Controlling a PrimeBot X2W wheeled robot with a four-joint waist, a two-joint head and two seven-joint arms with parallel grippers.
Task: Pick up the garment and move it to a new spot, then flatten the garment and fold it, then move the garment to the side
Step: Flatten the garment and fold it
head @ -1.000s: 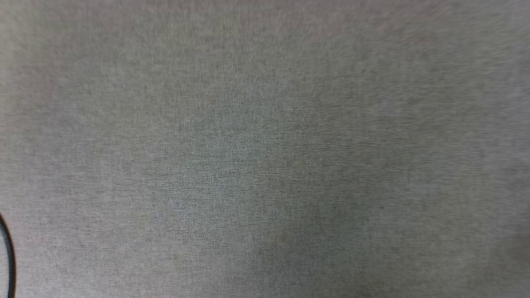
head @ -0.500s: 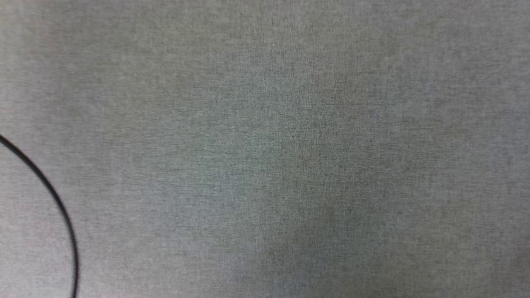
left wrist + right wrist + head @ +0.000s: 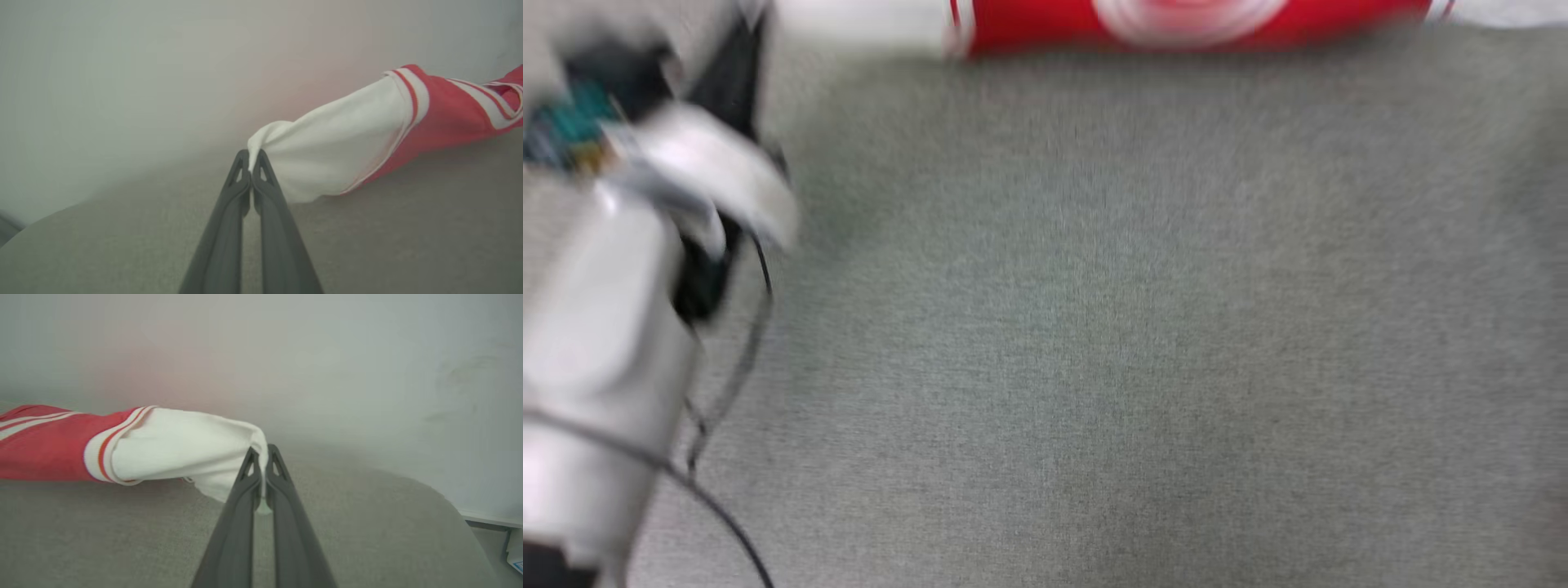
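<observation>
Both arms are on the garment (image 3: 1192, 20) here, 1 sleeve each. The left gripper (image 3: 250, 156) is clenched on a small tuft at the end of the white left sleeve (image 3: 327, 155), and the right gripper (image 3: 261, 452) is pinched just as tight on the tip of the right sleeve (image 3: 184, 445). The red body is strung between the 2, lying low along the far edge of the grey cloth surface (image 3: 1094, 327), close to the pale wall (image 3: 122, 81). The head view is blurred, with the pale forearm (image 3: 596, 367) and its trailing cable (image 3: 719, 506) at the left. This looks like the carry-and-spread stage, with the shirt held wide and not yet laid flat. To do it well, the 2 pinches should travel together at matching height and pace so the shoulder line does not twist. The tension wants to be enough to take out the sag and no more, because each hold is only a nip of fabric and a hard tug could slip it free. It is best to drag the body toward the open middle, let the hem settle 1st, then lower the sleeves outward.
</observation>
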